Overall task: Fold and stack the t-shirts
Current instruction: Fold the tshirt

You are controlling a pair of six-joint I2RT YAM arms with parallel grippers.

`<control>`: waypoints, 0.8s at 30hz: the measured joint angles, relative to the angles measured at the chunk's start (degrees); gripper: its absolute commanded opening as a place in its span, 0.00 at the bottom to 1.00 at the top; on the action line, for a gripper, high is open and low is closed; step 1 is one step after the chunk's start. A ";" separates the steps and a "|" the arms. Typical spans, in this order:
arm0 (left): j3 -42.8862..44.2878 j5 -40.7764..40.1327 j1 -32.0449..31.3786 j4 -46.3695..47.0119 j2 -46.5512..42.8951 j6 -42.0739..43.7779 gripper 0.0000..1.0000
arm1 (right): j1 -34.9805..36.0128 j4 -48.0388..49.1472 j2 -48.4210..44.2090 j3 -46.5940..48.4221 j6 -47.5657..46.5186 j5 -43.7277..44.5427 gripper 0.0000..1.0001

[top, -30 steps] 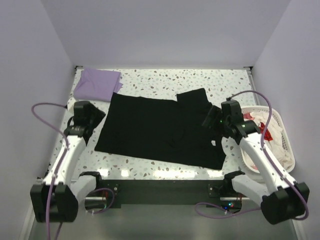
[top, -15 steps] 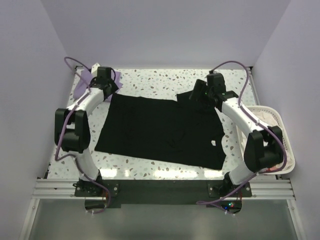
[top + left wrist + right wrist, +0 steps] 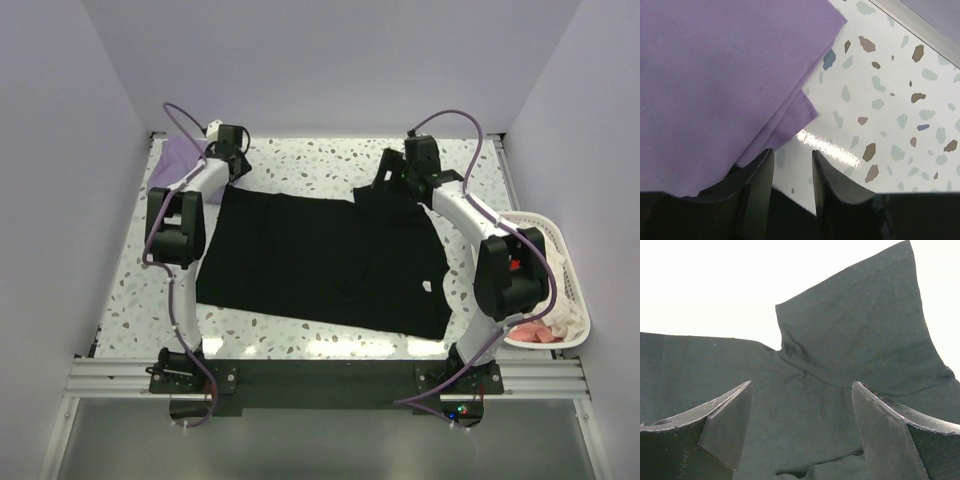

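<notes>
Top view: the black t-shirt (image 3: 320, 255) lies spread flat in the middle of the speckled table (image 3: 300, 160). The folded lavender t-shirt (image 3: 170, 165) is in the far left corner with the left gripper (image 3: 238, 165) right by it, and the right gripper (image 3: 388, 172) is over the black one's far sleeve. Left wrist cam shows the fingers partly open, holding nothing, over the lavender edge. On the right wrist cam the fingers are spread wide and empty above the black sleeve.
</notes>
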 measured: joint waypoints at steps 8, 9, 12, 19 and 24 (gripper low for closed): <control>4.48 0.37 0.04 -0.81 4.74 0.31 0.40 | 0.00 1.09 0.55 0.00 -0.42 -0.04 0.83; 4.55 0.37 0.04 -0.90 4.96 0.28 0.40 | 0.00 1.16 0.68 0.00 -0.42 -0.04 0.83; 4.81 0.94 0.50 -1.01 5.99 0.17 0.39 | 0.00 1.18 1.01 0.00 -0.42 -0.20 0.83; 6.45 3.93 4.15 -1.14 6.75 0.20 0.38 | 0.00 1.60 1.01 0.00 -0.61 -0.46 0.83; 7.74 4.98 6.32 -1.33 7.37 0.70 0.37 | 0.00 1.81 1.01 0.00 -0.63 -0.66 0.83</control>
